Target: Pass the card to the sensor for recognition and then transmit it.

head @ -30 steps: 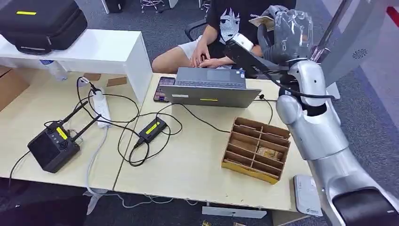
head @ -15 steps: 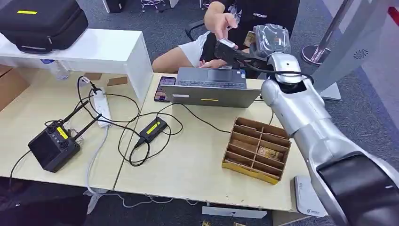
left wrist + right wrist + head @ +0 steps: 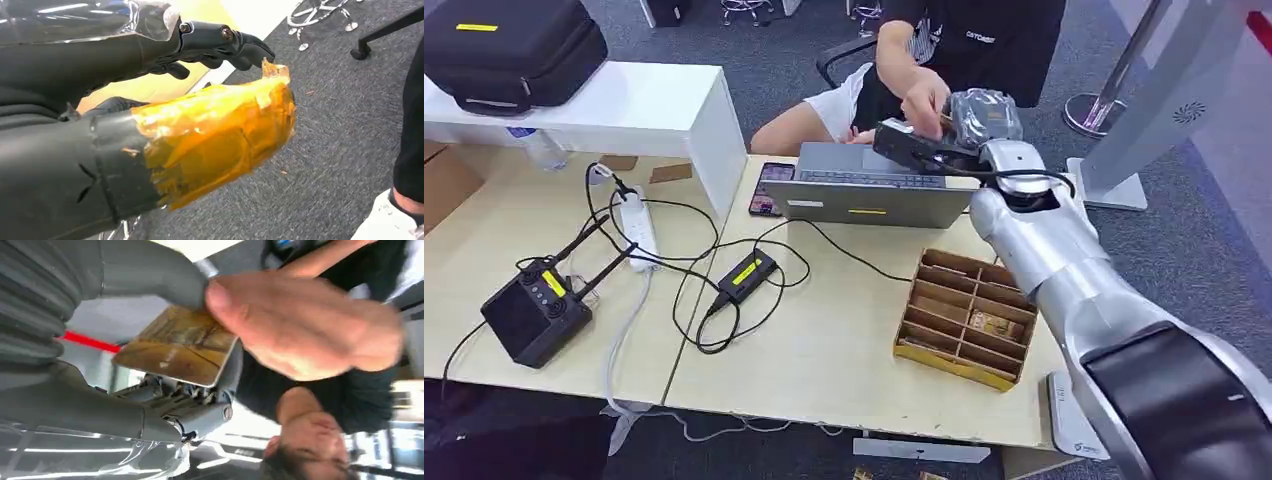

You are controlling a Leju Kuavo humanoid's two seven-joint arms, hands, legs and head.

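The right hand, wrapped in clear plastic, is raised beyond the far edge of the surface, just past the open laptop, and reaches toward a seated person in a black shirt. In the right wrist view this hand holds the card, a brownish one with a pale rim, between its thick grey thumb and the fingers under it. The person's hand lies over the card's far end and touches it, thumb pressed beside the robot's thumb; in the head view the same hand sits right against the robot's fingers. The left hand hangs over grey carpet, with a person's leg and shoe at the picture's side; its thumb is bound in amber tape, its dark fingers are curled a little apart from the thumb, and nothing lies between them. On the surface, nearer the robot, stands a brown cardboard divider box with something card-like lying in one compartment. A white flat device lies at the near right corner. To the left lie a phone, a white power strip, a tangle of black cables with a small black adapter, and a black box with antennas. A black case rests on a white shelf.
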